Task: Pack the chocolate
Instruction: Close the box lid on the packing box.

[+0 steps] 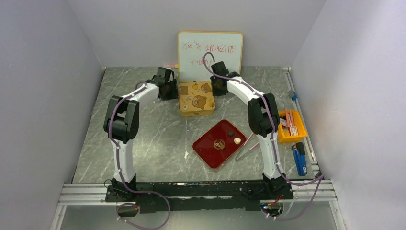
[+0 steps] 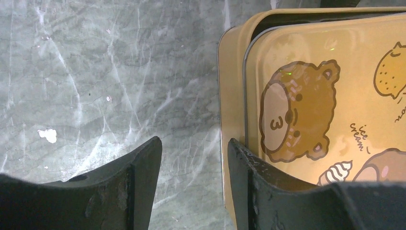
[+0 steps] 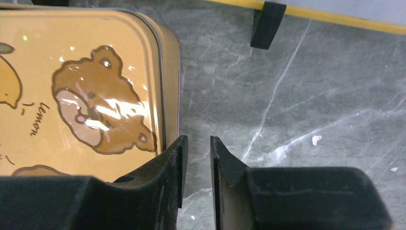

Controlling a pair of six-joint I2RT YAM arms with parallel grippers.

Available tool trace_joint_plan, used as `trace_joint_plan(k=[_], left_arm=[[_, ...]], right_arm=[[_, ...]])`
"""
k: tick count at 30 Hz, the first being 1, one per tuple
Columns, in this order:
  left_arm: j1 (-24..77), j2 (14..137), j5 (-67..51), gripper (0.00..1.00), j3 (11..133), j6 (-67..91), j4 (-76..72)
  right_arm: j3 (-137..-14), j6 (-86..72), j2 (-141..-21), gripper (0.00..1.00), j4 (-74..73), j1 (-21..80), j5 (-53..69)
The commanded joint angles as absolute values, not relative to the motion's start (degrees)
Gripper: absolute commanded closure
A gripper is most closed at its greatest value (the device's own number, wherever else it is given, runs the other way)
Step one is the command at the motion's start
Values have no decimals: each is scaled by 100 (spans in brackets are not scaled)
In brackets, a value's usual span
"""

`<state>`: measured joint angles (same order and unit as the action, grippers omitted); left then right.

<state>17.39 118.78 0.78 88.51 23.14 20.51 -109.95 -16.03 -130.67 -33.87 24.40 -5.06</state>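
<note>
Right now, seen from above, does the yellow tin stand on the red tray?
No, the yellow tin stands on the table beyond the red tray, with bare table between them.

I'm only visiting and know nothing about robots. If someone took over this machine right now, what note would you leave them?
Left gripper: open, empty, beside the tin's left wall.
Right gripper: jaws slightly apart, empty, beside the tin's right wall.
Things: the bear-print tin stands at the far middle of the table with its lid on. Two chocolate pieces lie on the red tray, nearer the arms.
Done: no chocolate visibly packed.
Left: probably take the lid off, move the pieces into the tin, close it.
</note>
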Motion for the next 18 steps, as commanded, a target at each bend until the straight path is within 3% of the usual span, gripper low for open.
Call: trace_joint_plan(k=[1, 18], left_arm=[[1758, 11634, 141, 42, 8855, 2252, 1957], [1589, 11454, 53, 42, 8684, 2184, 1902]], right_arm=[[-10897, -1630, -12635, 72, -3279, 2505, -579], [-10179, -1737, -12045, 72, -3239, 2802, -758]])
